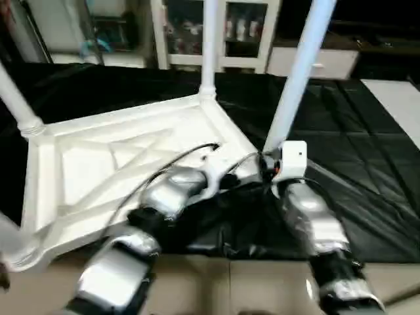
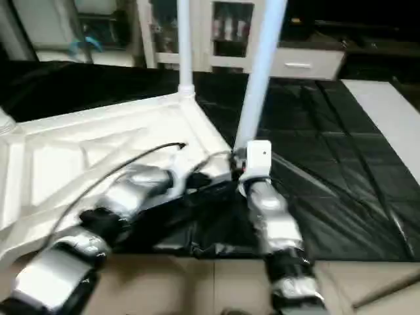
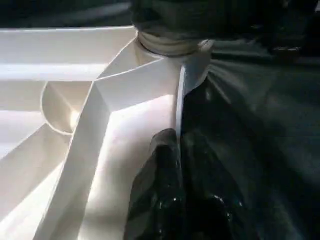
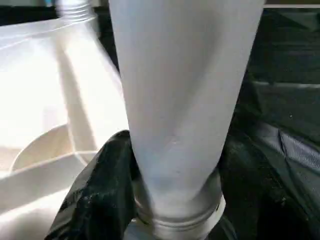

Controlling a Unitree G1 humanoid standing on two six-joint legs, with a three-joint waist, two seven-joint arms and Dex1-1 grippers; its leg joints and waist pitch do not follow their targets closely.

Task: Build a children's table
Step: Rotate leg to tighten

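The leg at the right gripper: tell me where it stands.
In the left eye view that leg rises from the near right corner socket of the upturned table top, with the right gripper at its base and another leg standing behind it.

the left gripper (image 3: 177,165) has its black fingers (image 3: 165,190) pressed together over the raised rim (image 3: 179,107) of the white table top (image 3: 55,80). beyond the rim's far end a leg base (image 3: 167,45) sits in the corner socket. ribs (image 3: 85,150) cross the underside beside the rim; black sheet (image 3: 260,125) lies on the rim's other side.
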